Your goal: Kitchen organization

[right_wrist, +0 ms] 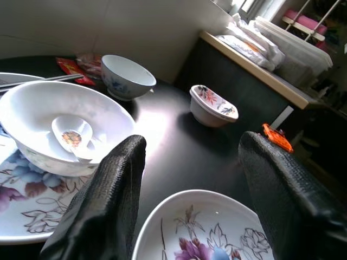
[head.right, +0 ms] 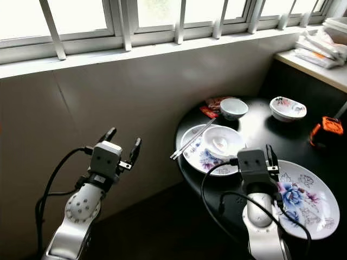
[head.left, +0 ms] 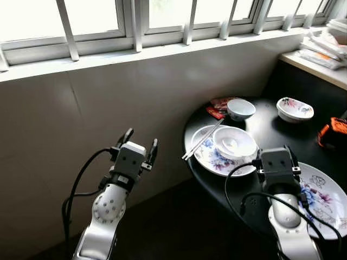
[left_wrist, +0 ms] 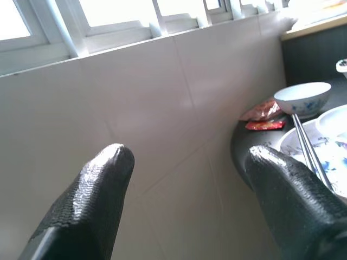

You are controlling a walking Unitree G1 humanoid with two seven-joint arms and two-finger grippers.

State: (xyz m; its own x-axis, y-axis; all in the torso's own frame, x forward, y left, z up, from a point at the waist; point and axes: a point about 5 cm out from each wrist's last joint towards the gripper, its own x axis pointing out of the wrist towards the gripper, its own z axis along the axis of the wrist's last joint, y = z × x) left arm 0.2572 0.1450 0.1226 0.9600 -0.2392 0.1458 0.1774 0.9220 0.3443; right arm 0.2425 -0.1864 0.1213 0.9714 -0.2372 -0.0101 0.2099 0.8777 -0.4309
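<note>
A round black table [head.left: 271,122] carries dishes. A white bowl [head.left: 234,142] with a spoon [right_wrist: 70,135] inside rests on a flowered plate [head.left: 209,160], and chopsticks [head.left: 201,140] lie across that plate's rim. Behind stand a small blue-patterned bowl [head.left: 241,109] and a flowered square bowl [head.left: 294,109]. A large flowered plate [head.left: 325,197] sits at the near right. My right gripper [right_wrist: 190,179] is open, hovering over the table between the two plates. My left gripper [head.left: 140,143] is open too, raised left of the table and facing the tiled wall.
Red snack wrappers [head.left: 218,106] lie at the table's back edge. An orange and black object [head.left: 332,131] sits at the right. A counter [head.left: 314,62] with stacked packets stands beyond the table. A barred window [head.left: 135,21] tops the tiled wall.
</note>
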